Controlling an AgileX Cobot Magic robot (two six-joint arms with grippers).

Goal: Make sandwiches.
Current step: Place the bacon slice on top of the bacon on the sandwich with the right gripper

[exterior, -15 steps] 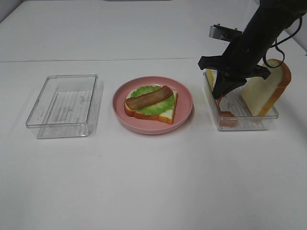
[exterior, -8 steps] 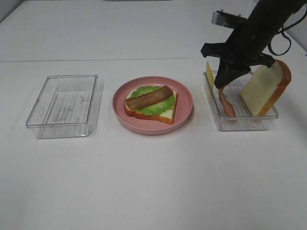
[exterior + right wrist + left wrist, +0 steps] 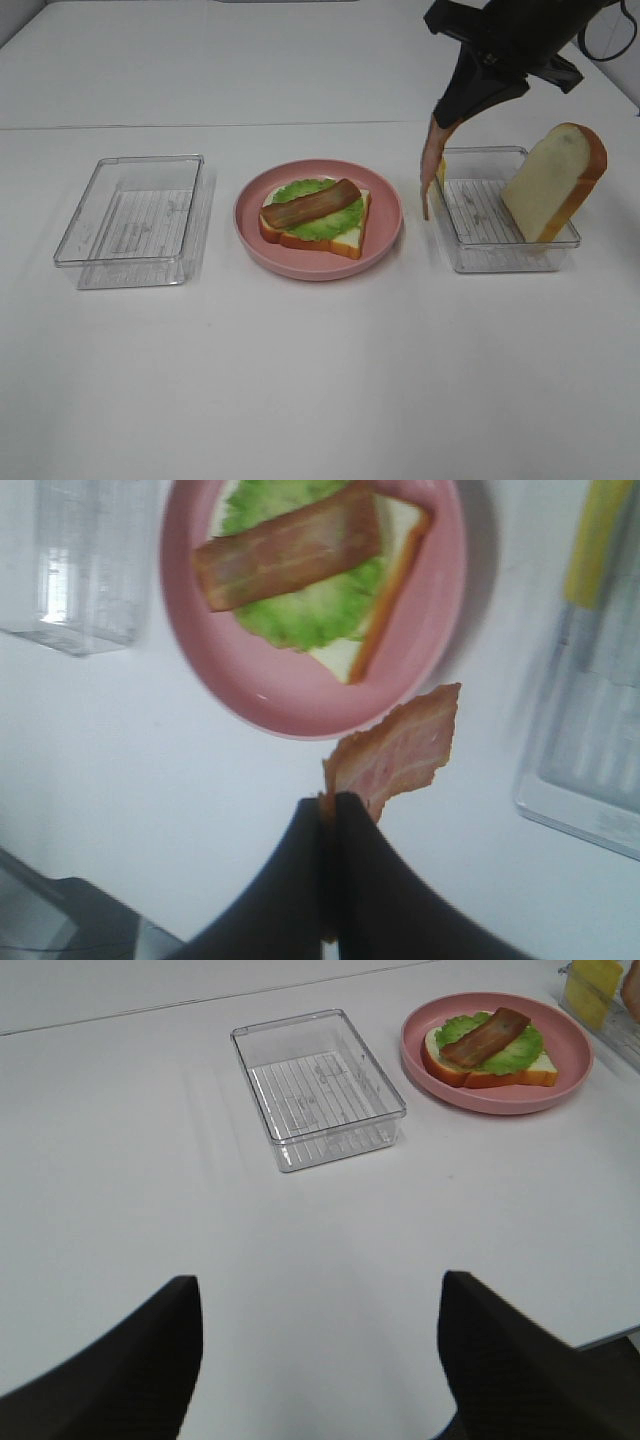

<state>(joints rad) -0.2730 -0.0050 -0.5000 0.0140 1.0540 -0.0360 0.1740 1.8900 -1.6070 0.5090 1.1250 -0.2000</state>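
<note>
The right gripper is clenched on one end of the held bacon strip, and the strip hangs free under it, between the pink plate and the right tray. We judge this strip to be light and soft: it curves as it hangs and will likely swing when the arm travels, so a slow move is better. The pinch at the very end leaves a long free length to lay down, but how deep the end sits between the jaws we cannot tell, as the wrist view is blurred there. The half-made sandwich lies on the plate: a bottom bread slice, a lettuce leaf, and a laid bacon strip across it. The free place for the held strip looks to be on the lettuce, beside the laid one.

Around the plate the table gives wide room, and nothing stands between the hanging strip and the sandwich. The edge to respect is the wall of the right tray, just beside the low end of the strip. A spare bread slice leans inside this tray, and a yellow cheese slice stands at its side toward the plate. The left gripper is released, holds nothing, and hovers well apart from the plate, on the side of the left tray.
</note>
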